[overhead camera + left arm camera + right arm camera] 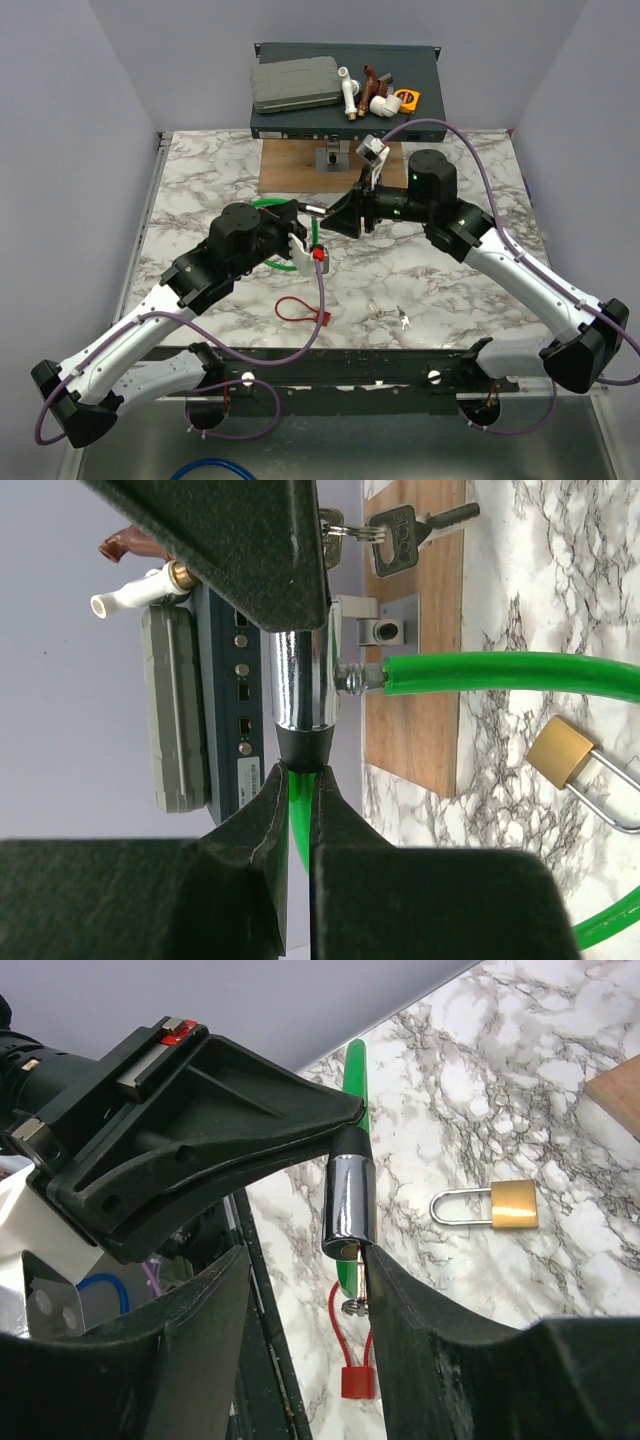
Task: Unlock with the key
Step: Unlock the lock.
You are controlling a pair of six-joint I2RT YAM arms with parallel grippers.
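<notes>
**Item:** green cable lock point(500, 670) with chrome barrel point(348, 1205).
**Location:** held above the middle of the marble table point(200, 180), between the two arms.

**Left gripper** point(297, 780): pinched narrow on the green cable at the black collar just under the barrel, steadying the lock.

**Right gripper** point(305, 1265): jaws apart, one on either side of the barrel's end, gripping nothing.

**Key** point(360, 1265): a thin metal blade seems to stand in the barrel's end face, just beside one right finger. Whether it touches that finger cannot be told.

**Step in hand (judged):** key seated, turn not yet made.

**Next move calls for:**
- closing squarely on the key's head;
- twisting about the barrel's axis while the left grip resists;
- drawing the cable end free.

**Surroundings:**
- brass padlock point(510, 1205), flat on the table;
- red cable lock point(355, 1382), on the table below the barrel;
- loose keys point(388, 314), near the front edge;
- wooden board point(415, 680) carrying a latch point(385, 630) and a key bunch point(395, 535);
- grey case point(175, 710), at the far edge.

**Obstruction (judged):** none; the barrel sticks out clear of the left gripper's body, leaving room for the wrist to turn.
</notes>
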